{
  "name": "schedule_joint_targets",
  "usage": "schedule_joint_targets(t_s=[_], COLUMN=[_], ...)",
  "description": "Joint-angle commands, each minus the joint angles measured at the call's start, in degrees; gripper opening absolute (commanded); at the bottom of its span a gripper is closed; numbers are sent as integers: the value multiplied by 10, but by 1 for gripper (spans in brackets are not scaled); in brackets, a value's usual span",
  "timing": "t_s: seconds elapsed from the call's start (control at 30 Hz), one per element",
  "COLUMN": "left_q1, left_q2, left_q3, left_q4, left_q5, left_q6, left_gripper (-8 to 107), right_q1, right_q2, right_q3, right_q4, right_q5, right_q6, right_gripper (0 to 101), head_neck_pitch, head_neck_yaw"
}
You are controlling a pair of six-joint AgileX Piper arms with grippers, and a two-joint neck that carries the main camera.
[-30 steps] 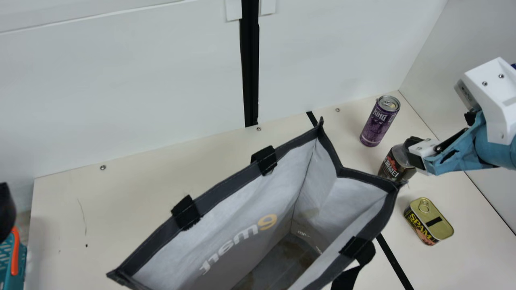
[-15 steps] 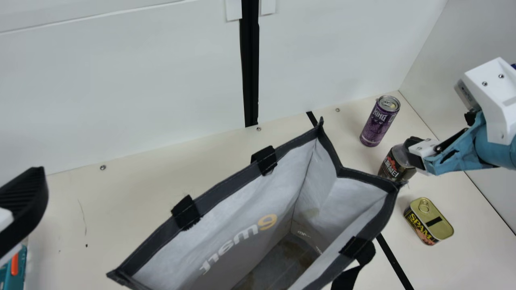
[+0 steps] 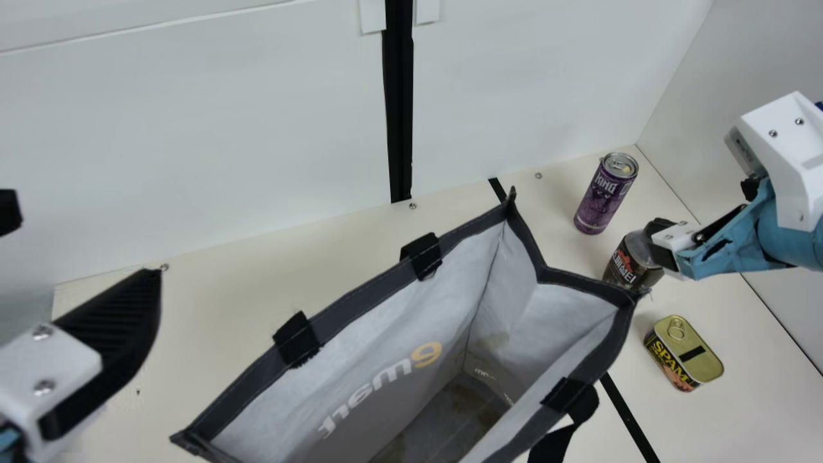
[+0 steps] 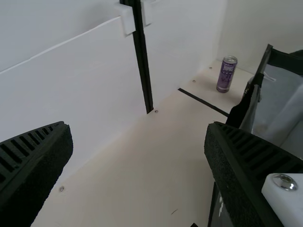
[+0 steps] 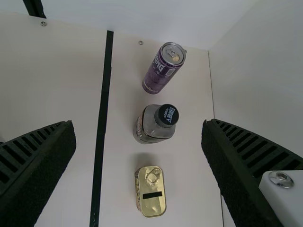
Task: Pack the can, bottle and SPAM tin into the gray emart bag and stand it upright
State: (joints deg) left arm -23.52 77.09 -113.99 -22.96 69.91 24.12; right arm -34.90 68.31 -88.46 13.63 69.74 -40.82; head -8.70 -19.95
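Left of the gray emart bag [image 3: 360, 321], my left gripper [image 3: 89, 243] is open and empty; the left wrist view shows its spread fingers, my left gripper [image 4: 138, 126], beside the bag [image 4: 279, 104]. The bag stands with its mouth open upward. My right gripper [image 3: 665, 247] overlaps the bottle's top in the main view. In the right wrist view my right gripper [image 5: 137, 125] is wide open, not touching the upright bottle [image 5: 154, 125]. The purple can [image 3: 605, 193] stands behind the bottle [image 3: 630, 262]. The SPAM tin [image 3: 685, 354] rests nearer, right of the bag.
White panels [image 3: 193, 128] close off the table's back and right side. A black strip [image 3: 627, 418] runs along the cream table [image 3: 739, 411] beside the bag. One black handle [image 3: 553, 444] droops outside the bag's near side.
My left gripper has come into the main view from the left, rising and moving rightward toward the bag, and now covers the teal object at lower left. My right gripper has stayed still.
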Motion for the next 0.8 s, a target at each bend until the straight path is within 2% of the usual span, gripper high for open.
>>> schedule_joint_targets(t_s=[0.0, 0.5, 0.77], left_q1=[-19, -133, -172], left_q2=[3, 33, 51], left_q3=[-2, -25, -38], left_q4=[2, 31, 45], left_q5=[0, 0, 0], left_q6=[0, -8, -13], left_gripper=[90, 90, 90], right_q1=[0, 0, 0], right_q2=[0, 0, 0], right_q3=[0, 0, 0], right_q4=[0, 0, 0], right_q5=[0, 0, 0], right_q6=[0, 0, 0], right_gripper=[95, 95, 95], head_neck_pitch=[-13, -13, -13], head_neck_yaw=[0, 0, 0])
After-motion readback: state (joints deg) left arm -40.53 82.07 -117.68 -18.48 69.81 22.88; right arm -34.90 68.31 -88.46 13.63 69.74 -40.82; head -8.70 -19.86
